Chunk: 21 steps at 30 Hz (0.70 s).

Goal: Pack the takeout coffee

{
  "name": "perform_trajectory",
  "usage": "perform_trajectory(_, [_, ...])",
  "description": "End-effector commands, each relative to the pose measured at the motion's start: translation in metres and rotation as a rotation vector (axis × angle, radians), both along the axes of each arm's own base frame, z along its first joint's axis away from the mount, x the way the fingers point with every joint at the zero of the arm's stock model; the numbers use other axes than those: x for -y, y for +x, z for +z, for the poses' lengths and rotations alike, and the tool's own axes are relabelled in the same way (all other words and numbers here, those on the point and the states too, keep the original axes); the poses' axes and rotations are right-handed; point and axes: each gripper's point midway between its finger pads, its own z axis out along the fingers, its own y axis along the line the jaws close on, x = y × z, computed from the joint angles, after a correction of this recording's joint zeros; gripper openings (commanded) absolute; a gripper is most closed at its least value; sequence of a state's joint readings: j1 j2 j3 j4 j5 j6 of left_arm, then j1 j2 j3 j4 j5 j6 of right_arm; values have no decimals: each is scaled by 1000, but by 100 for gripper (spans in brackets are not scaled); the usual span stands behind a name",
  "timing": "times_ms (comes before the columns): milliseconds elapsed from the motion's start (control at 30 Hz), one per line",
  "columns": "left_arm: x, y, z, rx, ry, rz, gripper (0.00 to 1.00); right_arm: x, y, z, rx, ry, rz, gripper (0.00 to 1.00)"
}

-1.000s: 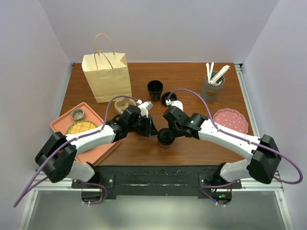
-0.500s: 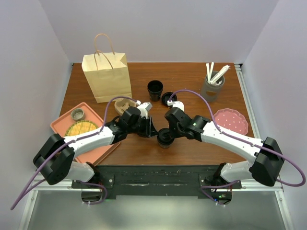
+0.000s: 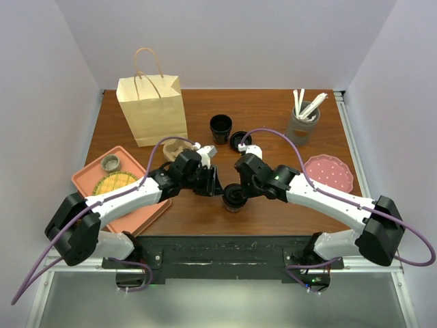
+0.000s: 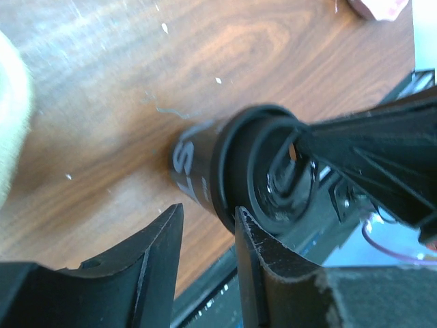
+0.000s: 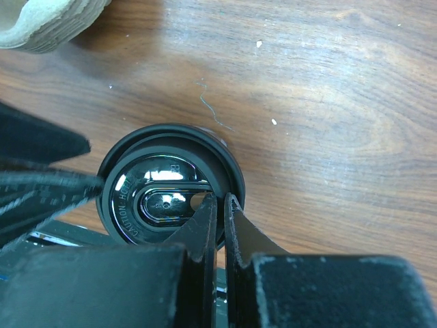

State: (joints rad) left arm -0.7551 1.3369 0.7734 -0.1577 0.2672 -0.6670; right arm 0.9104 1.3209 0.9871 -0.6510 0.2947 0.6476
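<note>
1. The takeout coffee (image 3: 233, 197) is standing on the wooden surface (image 3: 266, 109), close to the middle of its near edge, and is wearing its black sip lid (image 5: 171, 184).
2. The right hand (image 5: 217, 205) is hanging over the cup from the right side. Its fingers are pressed together with nothing between them, and their tips are lying over the lid's rim.
3. The left hand (image 4: 205, 219) is sitting just left of the cup with its fingers (image 4: 158, 249) spread and bare wood showing in the gap. One fingertip is lying at the lid's edge; I cannot tell whether it is touching.
4. A paper bag (image 3: 151, 109) is standing toward the far left corner. A lidless black cup (image 3: 220, 128) and a loose black lid (image 3: 239, 141) are sitting side by side near the middle of the surface.
5. A gray holder (image 3: 302, 126) of white utensils is standing toward the far right corner, and a pink plate (image 3: 328, 171) is lying by the right edge. An orange tray (image 3: 85, 179) is lying at the near left corner, and a beige bowl (image 3: 176, 148) is sitting just below the bag.
</note>
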Motion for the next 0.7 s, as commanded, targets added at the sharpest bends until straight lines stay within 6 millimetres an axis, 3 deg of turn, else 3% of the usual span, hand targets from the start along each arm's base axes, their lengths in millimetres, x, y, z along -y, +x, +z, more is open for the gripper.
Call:
perform_trajectory(0, [-3,-22,3,-65,26,-69,41,22,-15,-26,-82,-105,-22,0])
perform_trajectory(200, [-9,-24,-3,-69,55,-66,41,18,-14,-22,-75,-96,7,1])
perform_trajectory(400, [-14,-25,-8,-72,77,-60,41,13,-10,-4,-52,-50,-13,27])
perform_trajectory(667, [-17,-21,-2,-37,91,-55,41,3,-8,33,-14,51,-20,52])
